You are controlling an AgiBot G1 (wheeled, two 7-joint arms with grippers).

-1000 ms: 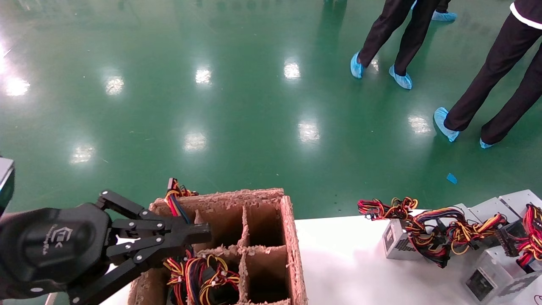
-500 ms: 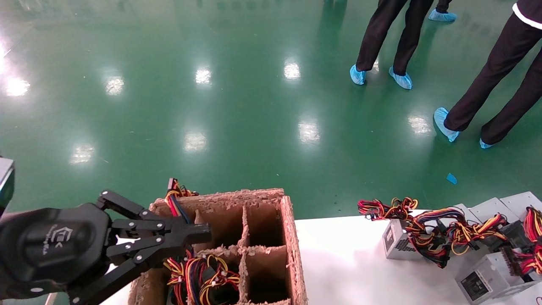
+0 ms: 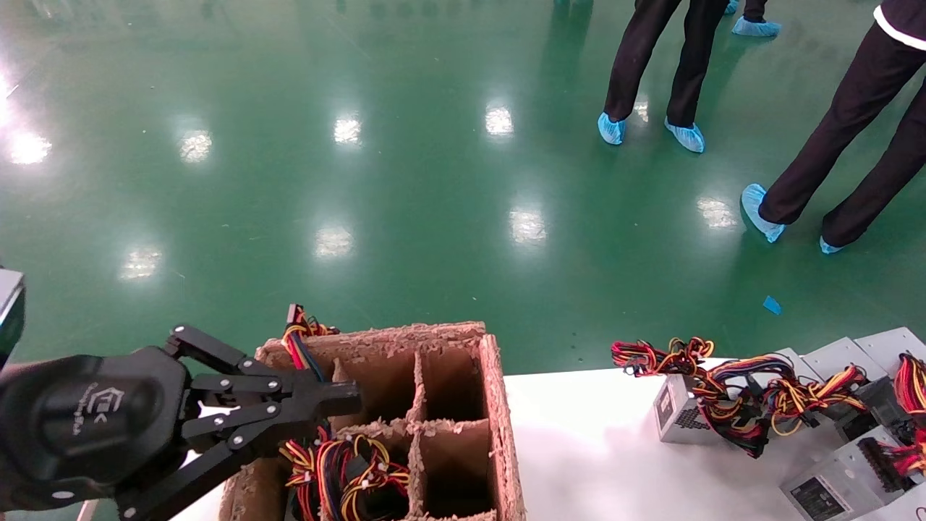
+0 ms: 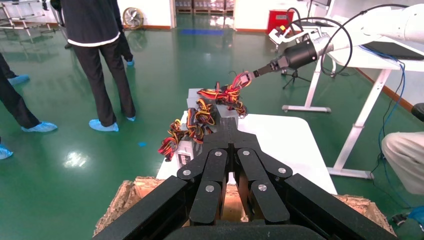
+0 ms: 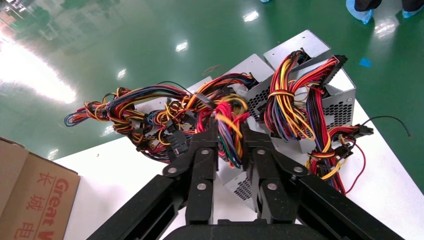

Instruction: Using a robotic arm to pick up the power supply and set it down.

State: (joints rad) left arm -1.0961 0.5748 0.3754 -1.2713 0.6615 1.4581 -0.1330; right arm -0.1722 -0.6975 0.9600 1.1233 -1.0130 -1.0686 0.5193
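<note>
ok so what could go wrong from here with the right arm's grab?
1. The right gripper is shut on the wire bundle, not on the power supply casing, so the box could swing or the wires could slip.
2. The neighbouring wires lie against that bundle, so a lift may drag other units.

The left gripper is parked at the cardboard crate.

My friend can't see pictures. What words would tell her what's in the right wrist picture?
The right gripper is shut on the power supply's wire bundle, with the power supply just below on a white table. More grey power supplies with tangled coloured wires lie beyond, a cardboard box sits at the table's other end, and the floor is shiny green.
</note>
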